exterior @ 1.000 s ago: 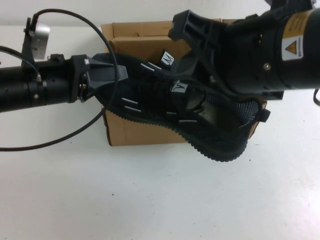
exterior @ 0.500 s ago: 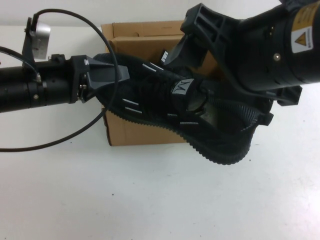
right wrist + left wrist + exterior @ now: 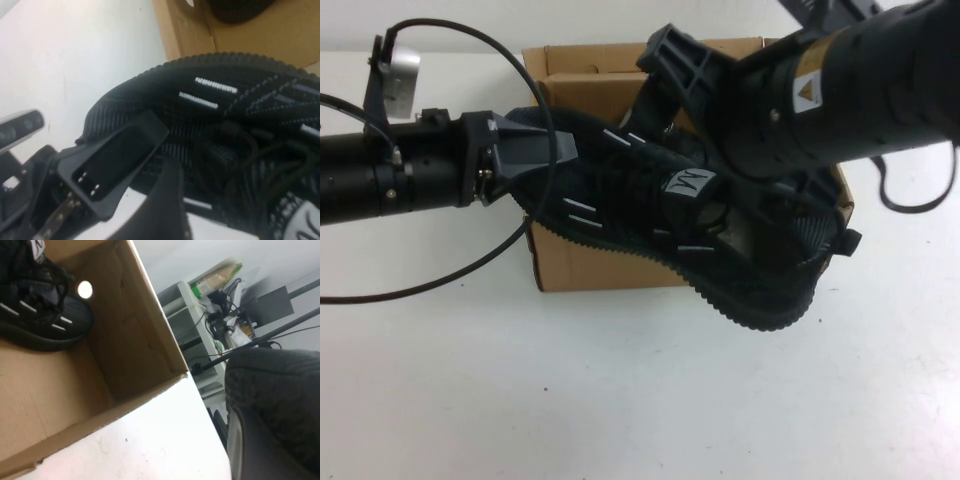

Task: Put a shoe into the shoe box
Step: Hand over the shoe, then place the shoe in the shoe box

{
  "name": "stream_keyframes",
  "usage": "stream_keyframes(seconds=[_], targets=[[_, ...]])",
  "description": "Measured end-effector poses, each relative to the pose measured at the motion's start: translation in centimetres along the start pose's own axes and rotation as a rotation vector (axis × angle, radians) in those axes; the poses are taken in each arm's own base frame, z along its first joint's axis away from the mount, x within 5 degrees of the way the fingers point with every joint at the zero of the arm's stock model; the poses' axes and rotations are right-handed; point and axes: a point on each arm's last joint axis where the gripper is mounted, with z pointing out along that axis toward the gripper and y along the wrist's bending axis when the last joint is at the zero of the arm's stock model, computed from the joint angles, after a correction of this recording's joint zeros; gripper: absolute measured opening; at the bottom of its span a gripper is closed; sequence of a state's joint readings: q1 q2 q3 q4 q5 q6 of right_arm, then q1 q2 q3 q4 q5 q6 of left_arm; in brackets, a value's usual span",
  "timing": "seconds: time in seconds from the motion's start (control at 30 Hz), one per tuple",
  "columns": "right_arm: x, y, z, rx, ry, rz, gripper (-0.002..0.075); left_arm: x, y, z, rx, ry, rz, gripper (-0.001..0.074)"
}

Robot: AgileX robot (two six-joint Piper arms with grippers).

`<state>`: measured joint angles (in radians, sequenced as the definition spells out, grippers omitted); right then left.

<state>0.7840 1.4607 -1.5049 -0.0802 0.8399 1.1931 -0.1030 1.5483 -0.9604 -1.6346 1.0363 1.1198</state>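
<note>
The shoe (image 3: 650, 200), a black mesh sneaker with silver dashes and a white tongue label, hangs tilted over the front edge of the brown shoe box (image 3: 600, 265), its heel out past the box's right front. My left gripper (image 3: 535, 150) reaches in from the left and is shut on the shoe's toe (image 3: 275, 400). My right gripper (image 3: 705, 150) comes from the upper right and is open just above the laces (image 3: 235, 145); one of its fingers (image 3: 670, 60) sticks up clear of the shoe. The twin sneaker (image 3: 40, 305) lies inside the box (image 3: 135, 340).
The box's lid flap (image 3: 620, 55) stands at the back. A round hole (image 3: 84, 288) is in the box wall beside the twin sneaker. White table (image 3: 620, 400) spreads in front and to both sides. A black cable (image 3: 500, 260) loops off my left arm.
My right gripper has swung left and turned, now lying lower over the shoe's laces. My left gripper and the shoe have stayed put.
</note>
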Motion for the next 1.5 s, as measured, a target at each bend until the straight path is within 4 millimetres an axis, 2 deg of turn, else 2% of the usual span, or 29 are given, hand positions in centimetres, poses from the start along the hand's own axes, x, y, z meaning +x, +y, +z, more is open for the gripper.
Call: stream_keyframes(seconds=[0.3,0.53,0.67,0.83,0.9,1.0,1.1,1.2,1.5], targets=[[0.4,0.3,3.3,-0.022,0.054,0.061,0.0655,-0.2,0.4,-0.1,-0.033,-0.017,0.002,0.0135],[0.1,0.2,3.3,-0.022,0.026,0.02,0.0591,-0.2,0.4,-0.1,-0.035,-0.02,0.003,0.0135],[-0.9,0.9,1.3,-0.053,-0.069,-0.056,0.0579,-0.3,0.3,-0.1,-0.023,-0.033,-0.008,0.0135],[-3.4,2.7,-4.5,-0.121,-0.232,-0.131,0.0574,-0.1,0.0,-0.1,0.0,-0.007,0.0,0.0134],[-3.7,2.8,-6.3,-0.112,-0.249,-0.17,0.0573,0.0,0.0,-0.1,0.006,-0.003,0.001,0.0134],[-3.4,2.6,-7.5,-0.087,-0.201,-0.2,0.0573,0.0,0.0,-0.1,0.006,-0.003,0.001,0.0134],[-2.5,2.3,-7.3,-0.062,-0.09,-0.176,0.0573,-0.1,0.1,-0.1,-0.01,-0.01,0.001,0.0134],[-1.6,1.7,-6.3,-0.04,-0.01,-0.167,0.0572,-0.3,0.4,-0.1,-0.045,-0.027,-0.026,0.0134],[-0.7,0.4,-2.8,-0.029,0.037,-0.13,0.0572,-0.7,1.4,-0.2,-0.147,-0.09,-0.15,0.0134]])
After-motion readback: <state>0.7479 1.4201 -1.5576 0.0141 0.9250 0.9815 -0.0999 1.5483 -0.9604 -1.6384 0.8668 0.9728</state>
